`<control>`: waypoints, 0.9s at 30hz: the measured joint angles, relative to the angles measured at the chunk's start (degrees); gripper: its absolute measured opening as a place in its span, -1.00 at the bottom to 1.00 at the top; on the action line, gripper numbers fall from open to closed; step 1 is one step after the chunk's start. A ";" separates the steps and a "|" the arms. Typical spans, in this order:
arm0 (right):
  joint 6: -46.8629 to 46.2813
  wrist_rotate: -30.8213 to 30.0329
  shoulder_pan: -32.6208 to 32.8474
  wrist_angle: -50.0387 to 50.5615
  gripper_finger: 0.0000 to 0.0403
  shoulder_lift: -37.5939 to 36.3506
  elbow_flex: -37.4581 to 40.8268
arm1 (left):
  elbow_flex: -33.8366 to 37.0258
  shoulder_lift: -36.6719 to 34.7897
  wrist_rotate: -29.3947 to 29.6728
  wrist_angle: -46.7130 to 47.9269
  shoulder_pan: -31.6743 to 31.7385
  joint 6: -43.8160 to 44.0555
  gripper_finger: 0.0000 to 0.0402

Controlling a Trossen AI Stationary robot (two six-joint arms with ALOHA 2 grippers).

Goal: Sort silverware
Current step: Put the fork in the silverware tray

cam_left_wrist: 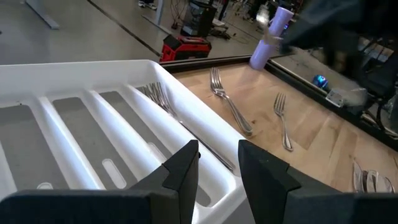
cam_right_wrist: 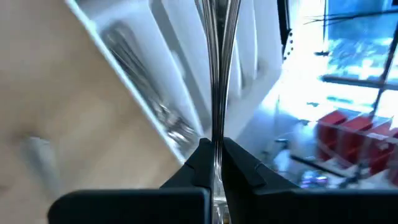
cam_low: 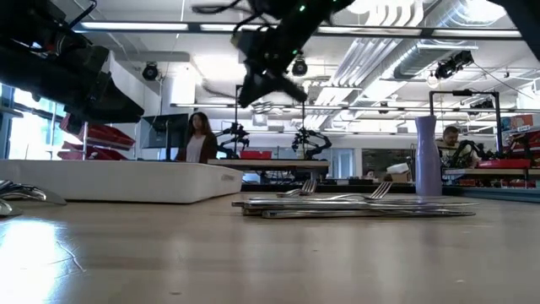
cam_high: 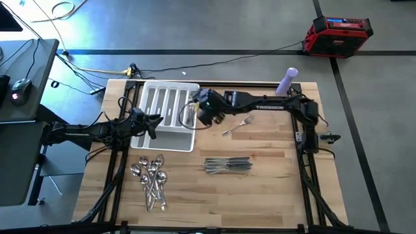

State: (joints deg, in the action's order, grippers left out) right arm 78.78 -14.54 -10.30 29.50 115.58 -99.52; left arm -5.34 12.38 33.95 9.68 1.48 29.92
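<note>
The white tray [cam_high: 162,114] stands at the table's far left, with forks [cam_left_wrist: 158,96] in its rightmost compartment. My right gripper [cam_high: 194,112] hangs above the tray's right edge, shut on a shiny piece of silverware [cam_right_wrist: 217,87], a fork by its look. It also shows high up in the low view [cam_low: 268,72]. My left gripper [cam_left_wrist: 217,171] waits open over the tray's near left part, with nothing between its fingers. A fork [cam_high: 238,123] lies on the table right of the tray. Knives [cam_high: 227,166] and spoons [cam_high: 151,179] lie in two piles nearer the front. My right gripper pinches the piece's thin shaft [cam_right_wrist: 216,140] between its two fingers [cam_right_wrist: 239,165]. The piece runs straight out ahead of the fingers, along them. The gripper slants down from the table's right. The piece is lifted clear, above the tray; the held end is hidden by the fingers.
A purple bottle [cam_high: 286,81] stands at the table's far right. Two forks [cam_left_wrist: 283,121] show on the wood between the tray and the bottle in the left wrist view. Bare wood lies at the near right. People stand in the room behind [cam_low: 199,135].
</note>
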 joint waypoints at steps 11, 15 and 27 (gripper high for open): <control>24.81 2.16 -3.30 0.21 -1.00 14.75 -10.08 | 0.00 0.00 0.00 0.01 0.00 0.21 -0.52; 29.37 5.33 -4.42 -0.54 -1.00 17.20 -11.00 | 0.00 0.00 -0.02 0.18 0.00 1.36 -0.52; 26.42 9.19 -5.84 -2.93 -1.00 21.35 -11.06 | 0.00 0.00 0.92 0.51 0.00 1.50 -0.52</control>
State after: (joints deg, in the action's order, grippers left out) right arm 105.21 -5.36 -16.14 26.57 136.92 -110.59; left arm -5.34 12.38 34.87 10.19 1.48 31.42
